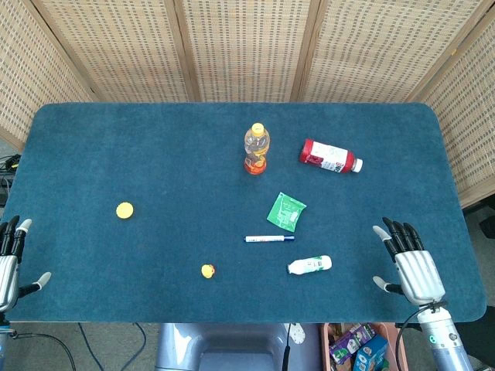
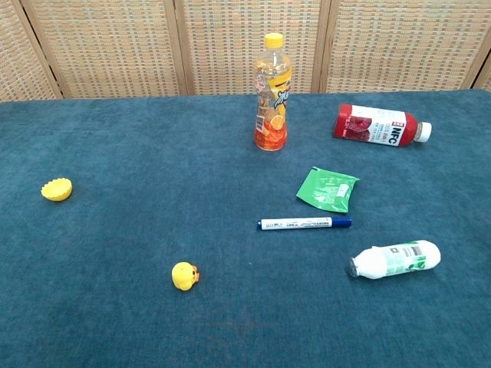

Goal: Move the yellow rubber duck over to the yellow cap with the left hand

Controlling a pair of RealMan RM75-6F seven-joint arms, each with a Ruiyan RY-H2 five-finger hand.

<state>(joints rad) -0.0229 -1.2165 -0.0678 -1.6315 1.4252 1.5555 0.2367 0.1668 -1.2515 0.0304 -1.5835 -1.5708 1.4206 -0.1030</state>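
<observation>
The small yellow rubber duck (image 1: 207, 270) sits low-centre in the head view, right of the empty, spread-fingered left hand (image 1: 9, 259), with the round yellow plastic cap (image 1: 124, 210) between them, further up.

On the blue worktop (image 1: 116, 139), ahead-left of the right robot hand (image 1: 408, 264): an upright orange juice bottle (image 2: 273, 93), a red bottle (image 2: 379, 126) on its side, a green sachet (image 2: 328, 188), a blue marker (image 2: 304, 224), and nearest, a toppled white bottle (image 2: 395, 260).
</observation>
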